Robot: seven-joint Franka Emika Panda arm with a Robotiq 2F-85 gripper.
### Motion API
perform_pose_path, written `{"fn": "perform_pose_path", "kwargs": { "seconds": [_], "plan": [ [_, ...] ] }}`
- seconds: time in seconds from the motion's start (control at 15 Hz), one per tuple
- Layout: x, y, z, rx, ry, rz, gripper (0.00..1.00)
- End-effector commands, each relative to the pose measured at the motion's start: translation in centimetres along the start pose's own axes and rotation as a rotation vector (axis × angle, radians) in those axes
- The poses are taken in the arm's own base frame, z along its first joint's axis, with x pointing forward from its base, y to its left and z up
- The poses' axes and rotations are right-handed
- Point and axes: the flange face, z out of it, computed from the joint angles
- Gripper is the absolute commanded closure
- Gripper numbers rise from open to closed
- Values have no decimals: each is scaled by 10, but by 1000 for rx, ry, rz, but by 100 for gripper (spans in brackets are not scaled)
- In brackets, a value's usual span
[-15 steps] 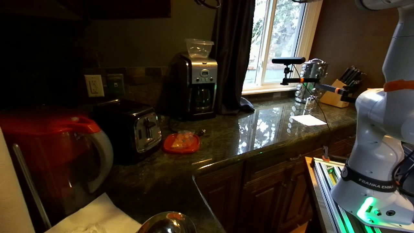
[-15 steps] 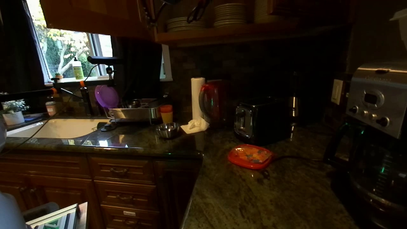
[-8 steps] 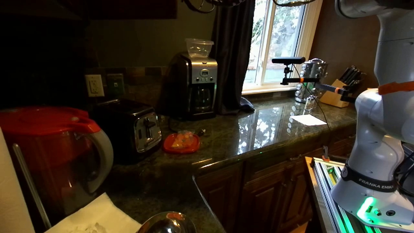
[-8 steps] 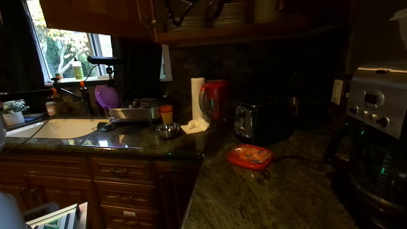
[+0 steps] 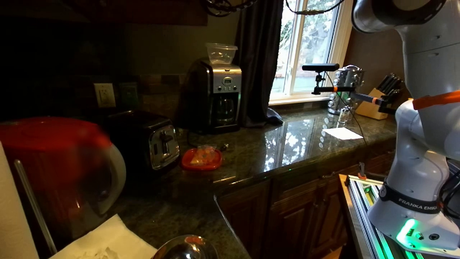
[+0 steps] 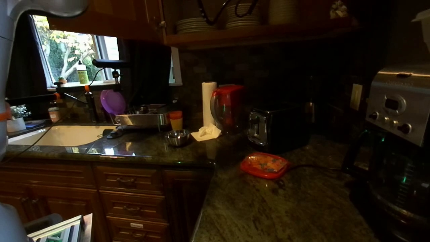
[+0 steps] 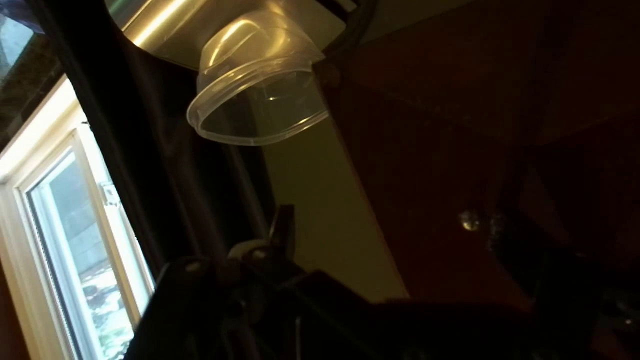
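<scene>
In shadow, the cabinet [image 7: 425,175] and parted jaws barely show.

On the bench [image 6: 285,208] I count one coffee maker [image 5: 226,77], one toaster [image 5: 165,145], one pitcher [image 6: 230,101], two cups [image 6: 176,123], one red tray [image 6: 252,172], one metal bowl [image 6: 177,140], one paper-towel roll [image 6: 208,104], one dish rack [image 6: 142,121], one knife block [image 5: 371,109] and one spice rack [image 5: 348,77]. I also get one plastic tub [image 7: 240,55] and three stacks of plates [image 6: 242,22]; the knives [image 5: 390,83] and the single plates are too crowded and dim for me to number.
</scene>
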Motion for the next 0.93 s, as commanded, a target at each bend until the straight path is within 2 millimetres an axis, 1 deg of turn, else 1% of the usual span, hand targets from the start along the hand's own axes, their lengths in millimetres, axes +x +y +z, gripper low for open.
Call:
{"fn": "perform_pose_path", "kwargs": {
  "seconds": [0.0,0.27,0.33,0.47,0.53,0.6,0.73,0.87],
  "plan": [
    [9,-16,28,-18,32,96,0],
    [19,-16,57,-48,55,163,0],
    [20,-17,58,-40,62,171,0],
    [18,-24,37,12,37,193,0],
    [15,-28,22,46,32,186,0],
    [15,-30,12,66,21,191,0],
    [21,-30,6,69,21,221,0],
    [28,-30,6,74,10,255,0]
  ]
}}
